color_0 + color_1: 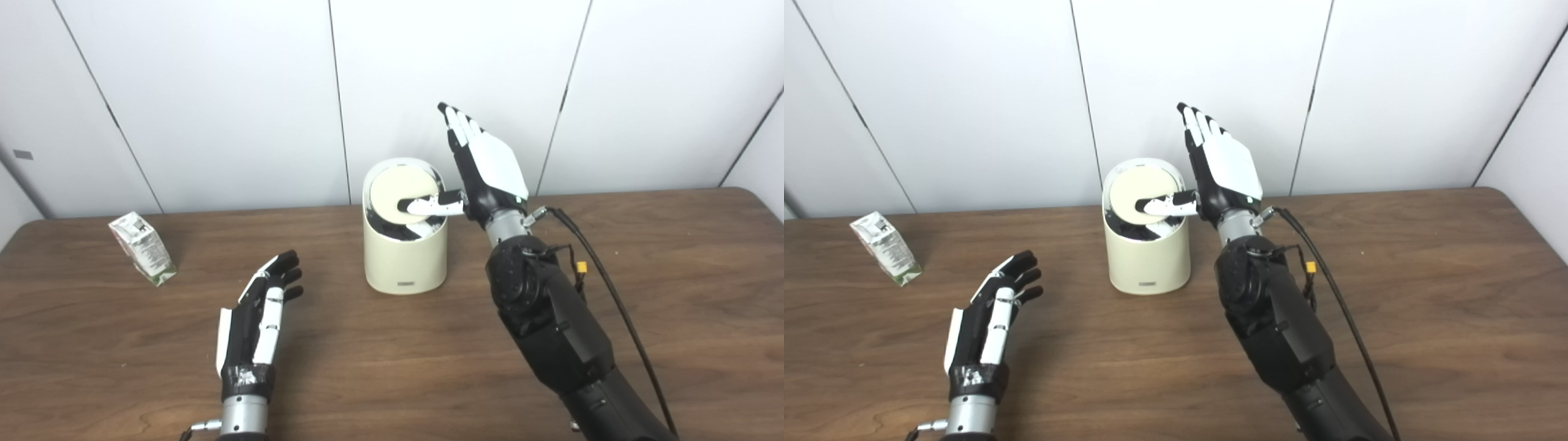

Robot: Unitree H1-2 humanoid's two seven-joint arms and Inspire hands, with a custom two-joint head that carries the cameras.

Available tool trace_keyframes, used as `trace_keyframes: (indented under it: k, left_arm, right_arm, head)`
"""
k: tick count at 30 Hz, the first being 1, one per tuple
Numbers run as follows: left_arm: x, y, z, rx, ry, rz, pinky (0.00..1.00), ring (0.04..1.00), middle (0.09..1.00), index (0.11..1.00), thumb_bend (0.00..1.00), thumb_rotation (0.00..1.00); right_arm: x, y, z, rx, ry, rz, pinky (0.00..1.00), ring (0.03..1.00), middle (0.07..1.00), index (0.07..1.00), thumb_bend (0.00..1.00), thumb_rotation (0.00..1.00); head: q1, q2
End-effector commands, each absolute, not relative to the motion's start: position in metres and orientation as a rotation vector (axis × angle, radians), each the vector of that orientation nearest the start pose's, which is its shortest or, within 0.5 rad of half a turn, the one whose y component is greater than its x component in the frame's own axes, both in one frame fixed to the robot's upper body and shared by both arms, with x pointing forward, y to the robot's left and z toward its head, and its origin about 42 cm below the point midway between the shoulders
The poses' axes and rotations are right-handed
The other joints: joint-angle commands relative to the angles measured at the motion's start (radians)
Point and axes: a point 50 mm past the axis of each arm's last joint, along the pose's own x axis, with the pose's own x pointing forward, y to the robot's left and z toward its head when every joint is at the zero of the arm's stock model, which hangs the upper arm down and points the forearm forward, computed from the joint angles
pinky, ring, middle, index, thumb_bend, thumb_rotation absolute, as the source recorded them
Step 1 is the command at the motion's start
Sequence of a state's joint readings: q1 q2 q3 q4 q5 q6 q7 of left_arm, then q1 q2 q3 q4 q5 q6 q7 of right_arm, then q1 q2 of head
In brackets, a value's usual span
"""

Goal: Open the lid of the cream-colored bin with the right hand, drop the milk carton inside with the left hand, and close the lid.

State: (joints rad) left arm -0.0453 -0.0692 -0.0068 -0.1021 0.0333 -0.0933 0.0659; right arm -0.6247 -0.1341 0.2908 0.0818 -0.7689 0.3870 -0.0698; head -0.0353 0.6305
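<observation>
The cream-colored bin stands at the table's middle back. Its round lid is shut, with a dark reflection at the front of the glossy rim. My right hand is beside the bin on its right, fingers pointing up and apart, with its thumb laid across the lid. The hand holds nothing. The milk carton, white with green print, stands tilted at the far left of the table. My left hand hovers open over the table, to the right of the carton and left of the bin, touching neither.
The brown wooden table ends at a white panelled wall just behind the bin. A black cable trails from my right wrist down along the forearm.
</observation>
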Motion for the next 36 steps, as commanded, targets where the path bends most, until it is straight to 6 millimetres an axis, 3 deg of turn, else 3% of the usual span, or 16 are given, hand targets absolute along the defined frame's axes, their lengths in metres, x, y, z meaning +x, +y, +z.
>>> trace_keyframes:
  k: [1,11,20,28,34,36]
  left_arm:
    - [0.3,0.182,0.158,-0.047,-0.314,0.051,0.76,0.817,0.828,0.826,0.18,0.76]
    - [0.301,0.182,0.158,-0.051,-0.313,0.049,0.76,0.815,0.828,0.823,0.18,0.75]
    - [0.3,0.182,0.16,-0.043,-0.31,0.05,0.76,0.813,0.828,0.827,0.19,0.76]
    - [0.3,0.182,0.161,-0.045,-0.31,0.05,0.76,0.815,0.83,0.836,0.2,0.77]
    - [0.3,0.183,0.16,-0.048,-0.309,0.049,0.76,0.815,0.83,0.835,0.2,0.77]
    - [0.3,0.183,0.16,-0.051,-0.308,0.047,0.76,0.817,0.831,0.835,0.2,0.77]
  right_arm:
    - [0.44,-0.139,0.295,-0.97,-0.42,-0.1,1.0,1.0,1.0,1.0,0.89,0.39]
    - [0.437,-0.142,0.288,-1.012,-0.399,-0.085,1.0,1.0,1.0,1.0,0.94,0.4]
    - [0.437,-0.146,0.283,-1.127,-0.366,-0.066,1.0,1.0,1.0,1.0,0.99,0.23]
    - [0.439,-0.148,0.277,-1.152,-0.357,-0.069,1.0,1.0,1.0,1.0,1.0,0.18]
    - [0.436,-0.147,0.277,-1.127,-0.372,-0.067,1.0,1.0,1.0,1.0,0.95,0.31]
    - [0.434,-0.147,0.278,-1.11,-0.365,-0.063,1.0,1.0,1.0,1.0,0.88,0.4]
  head:
    - [-0.001,0.001]
    - [0.001,0.004]
    - [-0.003,0.01]
    - [-0.004,0.011]
    - [-0.006,0.008]
    - [-0.005,0.009]
